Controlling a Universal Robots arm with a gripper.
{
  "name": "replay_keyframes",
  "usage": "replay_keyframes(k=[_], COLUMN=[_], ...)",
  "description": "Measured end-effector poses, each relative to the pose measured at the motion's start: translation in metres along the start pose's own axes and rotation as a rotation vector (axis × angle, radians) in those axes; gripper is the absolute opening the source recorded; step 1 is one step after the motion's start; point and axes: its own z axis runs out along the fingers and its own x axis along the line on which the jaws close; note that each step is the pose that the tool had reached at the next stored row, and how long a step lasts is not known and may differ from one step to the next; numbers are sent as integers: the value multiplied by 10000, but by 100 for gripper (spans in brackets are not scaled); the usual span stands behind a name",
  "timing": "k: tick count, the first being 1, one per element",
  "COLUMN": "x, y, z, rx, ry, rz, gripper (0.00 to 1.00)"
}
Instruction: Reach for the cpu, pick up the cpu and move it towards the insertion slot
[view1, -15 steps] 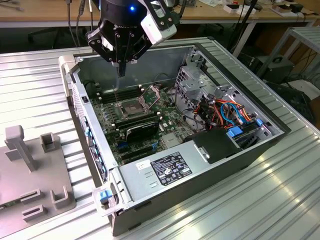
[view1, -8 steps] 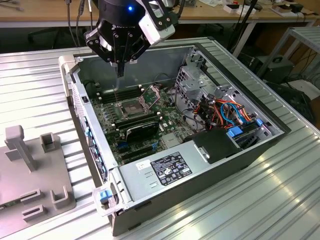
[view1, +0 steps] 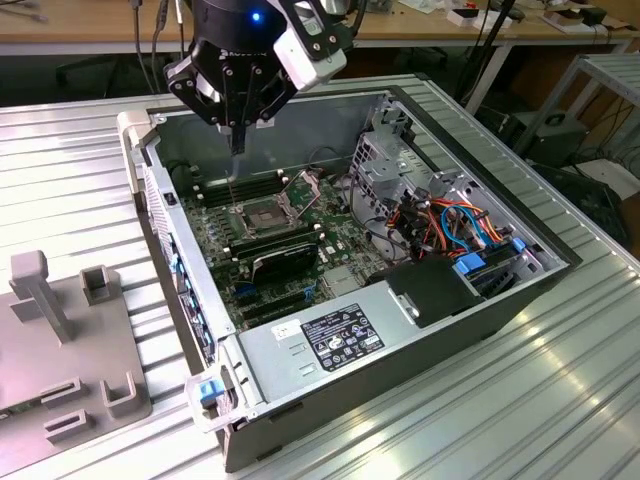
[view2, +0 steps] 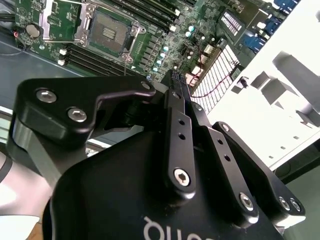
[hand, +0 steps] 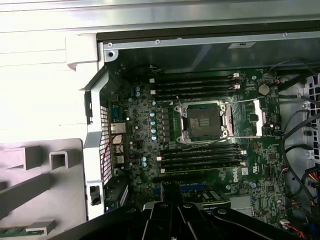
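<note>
My gripper (view1: 237, 138) hangs over the open computer case, a little above and toward the exterior view's left of the insertion slot (view1: 262, 213). Its fingers (view2: 176, 95) are drawn together, so it is shut. A pale sliver shows at the tips in the exterior view; it is not the cpu, and the fingers hold nothing. The insertion slot (hand: 202, 120) has a dark centre and a silver frame. Its hinged metal plate (hand: 256, 117) is swung open beside it. In the second wrist view the insertion slot (view2: 107, 32) lies beyond the fingertips.
Long black memory slots (hand: 197, 85) run on both sides of the socket. A black finned card (view1: 283, 262) and a power-supply box (view1: 335, 338) sit nearer in the case. Coloured cables (view1: 455, 225) fill the exterior view's right. A grey fixture plate (view1: 60, 350) lies outside the case.
</note>
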Motion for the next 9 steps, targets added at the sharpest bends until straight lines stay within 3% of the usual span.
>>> replay_keyframes(k=[9], x=[35], y=[-3], z=[-1], rx=[1], ry=[0], rz=[0], gripper=[11])
